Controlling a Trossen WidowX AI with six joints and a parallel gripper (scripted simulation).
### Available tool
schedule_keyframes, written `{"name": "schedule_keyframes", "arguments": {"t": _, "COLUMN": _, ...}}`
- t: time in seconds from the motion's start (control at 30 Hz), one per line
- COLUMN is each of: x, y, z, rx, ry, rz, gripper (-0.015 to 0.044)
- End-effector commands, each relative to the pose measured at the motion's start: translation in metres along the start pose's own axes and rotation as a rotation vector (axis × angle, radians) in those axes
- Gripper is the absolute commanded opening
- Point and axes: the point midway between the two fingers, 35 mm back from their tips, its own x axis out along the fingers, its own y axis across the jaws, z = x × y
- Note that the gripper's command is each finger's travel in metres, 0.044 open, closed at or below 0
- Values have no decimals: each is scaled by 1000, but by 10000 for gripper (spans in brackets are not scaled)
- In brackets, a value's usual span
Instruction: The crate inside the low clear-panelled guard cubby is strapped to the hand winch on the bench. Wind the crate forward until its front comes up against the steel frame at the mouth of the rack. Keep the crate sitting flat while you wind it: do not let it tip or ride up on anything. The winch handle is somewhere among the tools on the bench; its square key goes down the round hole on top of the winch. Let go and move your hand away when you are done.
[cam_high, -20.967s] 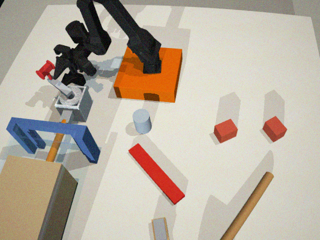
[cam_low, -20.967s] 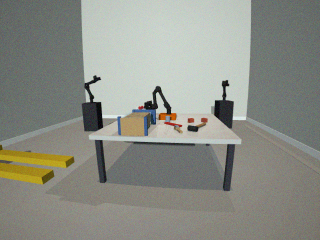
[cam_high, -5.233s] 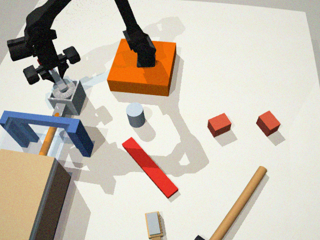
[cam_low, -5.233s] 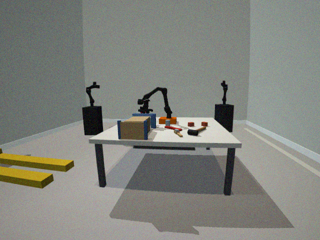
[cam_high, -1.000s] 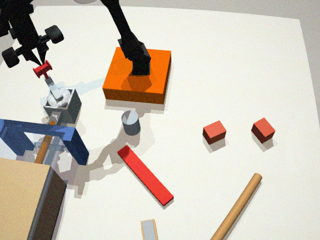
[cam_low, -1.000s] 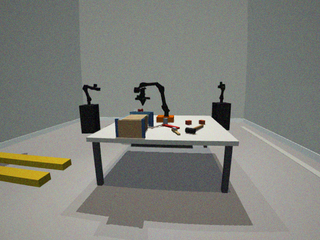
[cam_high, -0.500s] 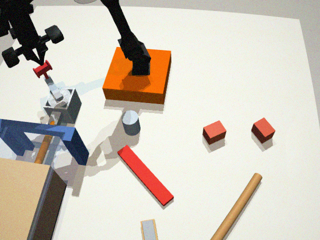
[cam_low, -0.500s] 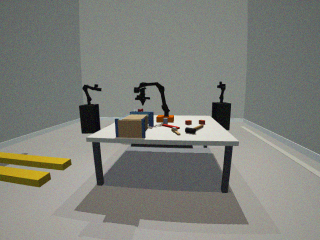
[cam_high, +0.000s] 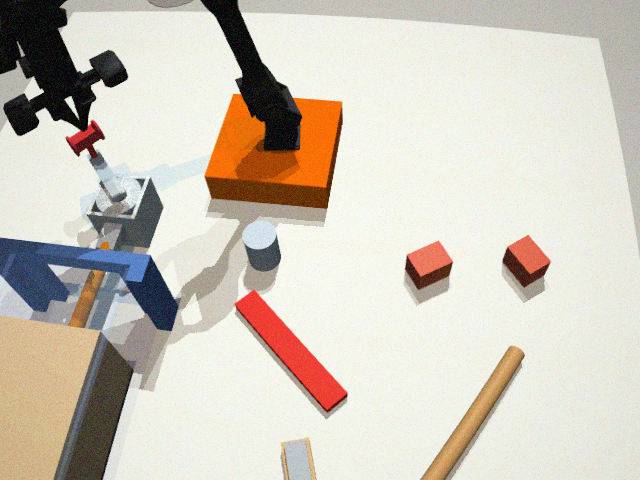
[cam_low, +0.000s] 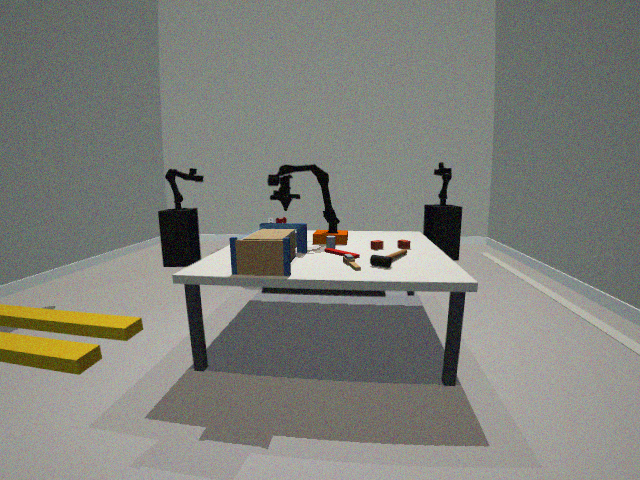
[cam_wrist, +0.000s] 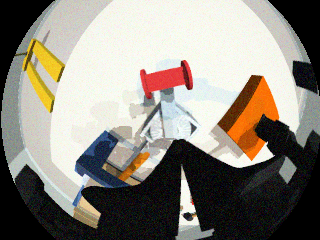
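At the upper left of the top view, the gripper (cam_high: 84, 128) (cam_low: 285, 208) (cam_wrist: 179, 143) was fully closed on nothing above the red handle (cam_high: 85, 138) (cam_low: 281, 220) (cam_wrist: 166, 79) on the winch (cam_high: 152, 209) (cam_wrist: 150, 125), while the crate (cam_high: 41, 382) (cam_low: 262, 257) (cam_wrist: 86, 212) sat lower left.

The crate (cam_high: 41, 382) (cam_low: 261, 256), a tan box with a dark side, sits flat on the surface, its front short of the blue steel frame (cam_high: 139, 264) (cam_low: 301, 237) (cam_wrist: 95, 150), a gap between them. An orange strap (cam_high: 87, 299) (cam_wrist: 134, 166) spans that gap and passes under the frame towards the grey, box-shaped winch (cam_high: 147, 211). Over the winch's pale round top stands the handle (cam_high: 85, 138) (cam_low: 280, 220) (cam_wrist: 167, 79), its red, spool-shaped grip uppermost on a grey shank.
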Motion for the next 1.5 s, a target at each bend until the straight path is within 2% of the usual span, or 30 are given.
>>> {"name": "schedule_keyframes", "arguments": {"t": 0.0, "x": 0, "y": 0, "z": 0, "rx": 0, "ry": -1, "rz": 3, "gripper": 0}}
{"name": "schedule_keyframes", "arguments": {"t": 0.43, "x": 0, "y": 0, "z": 0, "rx": 0, "ry": -1, "rz": 3, "gripper": 0}}
{"name": "schedule_keyframes", "arguments": {"t": 0.53, "x": 1, "y": 1, "z": 4, "rx": -138, "ry": 0, "rz": 0, "gripper": 79}}
{"name": "schedule_keyframes", "arguments": {"t": 1.0, "x": 11, "y": 2, "z": 43, "rx": -1370, "ry": 0, "rz": 0, "gripper": 440}}
{"name": "schedule_keyframes", "arguments": {"t": 1.13, "x": 13, "y": 2, "z": 51, "rx": -1640, "ry": 0, "rz": 0, "gripper": 440}}
{"name": "schedule_keyframes", "arguments": {"t": 1.47, "x": 13, "y": 2, "z": 52, "rx": -1653, "ry": 0, "rz": 0, "gripper": 440}}
